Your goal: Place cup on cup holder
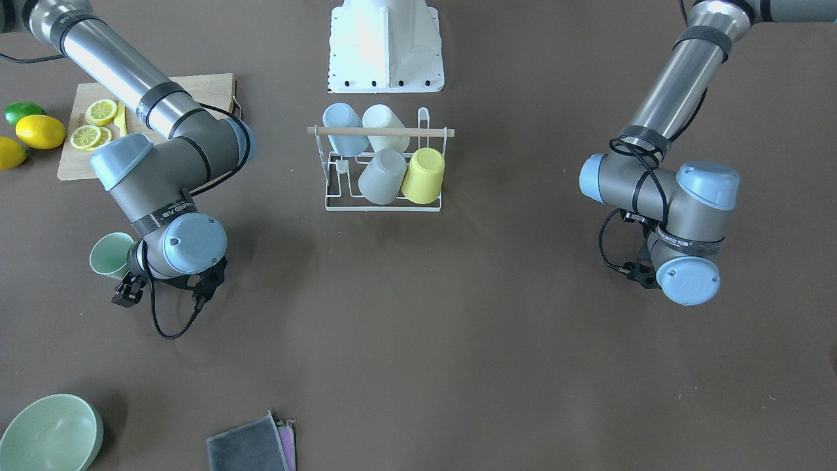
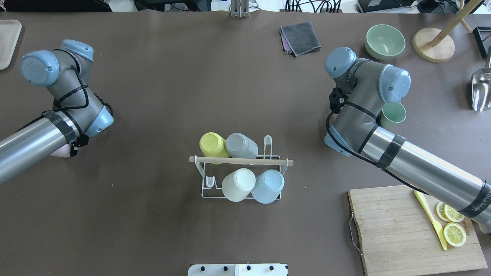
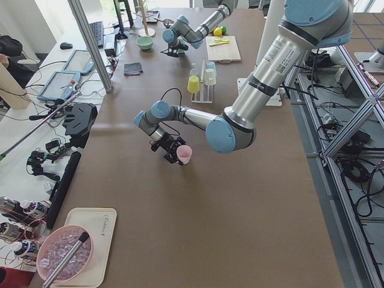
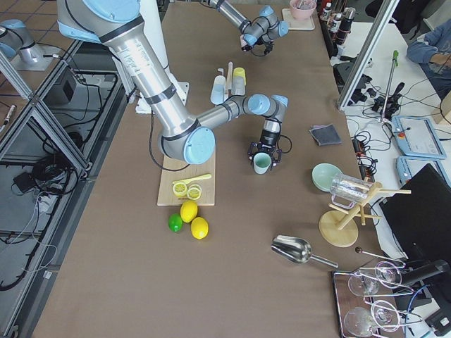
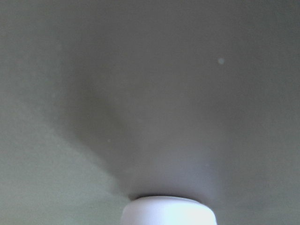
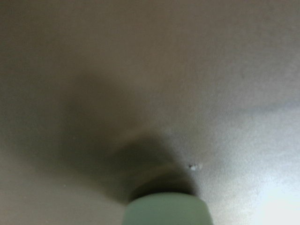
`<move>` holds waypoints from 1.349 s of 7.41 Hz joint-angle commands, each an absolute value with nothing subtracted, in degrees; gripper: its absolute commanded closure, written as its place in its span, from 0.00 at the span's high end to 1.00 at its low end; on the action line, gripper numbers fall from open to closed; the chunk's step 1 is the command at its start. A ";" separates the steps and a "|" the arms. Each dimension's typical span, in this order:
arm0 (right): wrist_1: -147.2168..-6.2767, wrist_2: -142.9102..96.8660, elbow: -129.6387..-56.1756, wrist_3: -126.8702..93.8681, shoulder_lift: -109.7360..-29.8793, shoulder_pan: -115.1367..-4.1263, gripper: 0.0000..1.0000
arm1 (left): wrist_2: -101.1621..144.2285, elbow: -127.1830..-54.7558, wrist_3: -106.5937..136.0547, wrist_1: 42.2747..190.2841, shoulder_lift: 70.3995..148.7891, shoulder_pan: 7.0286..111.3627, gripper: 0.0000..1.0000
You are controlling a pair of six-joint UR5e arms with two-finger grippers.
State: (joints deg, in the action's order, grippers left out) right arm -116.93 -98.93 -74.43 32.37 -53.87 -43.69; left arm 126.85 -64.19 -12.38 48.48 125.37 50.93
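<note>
At a cup each, both arms sit well apart from the cup holder (image 2: 241, 168) at mid-desk. Right claw (image 4: 263, 159) looks open around the green cup (image 4: 261, 163); left claw (image 3: 171, 149) is at the pink cup (image 3: 184, 154), which shows best in the left side view, but can't tell the claw's state for sure.

Step in hand, my read: grasp phase for the right arm, green cup not yet picked. Holder already has 4 cups on prongs; two prongs look free. Next move needs the cup gripped, inverted, mouth lined up over a free prong, then lowered.

Overhead hides the pink cup under the arm w/ only a sliver showing; side view shows it whole. Wrist cams give just cup bottoms over the desk (image 2: 161, 76).
</note>
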 commanded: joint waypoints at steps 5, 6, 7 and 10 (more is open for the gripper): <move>-116.19 -99.05 -74.62 33.22 -54.93 -44.38 1.00 | 126.74 -72.58 -18.63 38.25 125.94 59.11 0.00; -116.19 -99.05 -74.71 33.22 -55.02 -44.38 1.00 | 126.91 -77.21 -18.72 37.28 125.95 59.85 0.00; -116.19 -99.05 -74.71 33.22 -55.02 -44.38 1.00 | 126.91 -81.26 -18.72 37.27 125.77 60.64 0.00; -116.19 -99.05 -74.79 33.13 -55.11 -44.38 0.96 | 126.83 -87.09 -15.14 45.92 124.02 63.80 0.00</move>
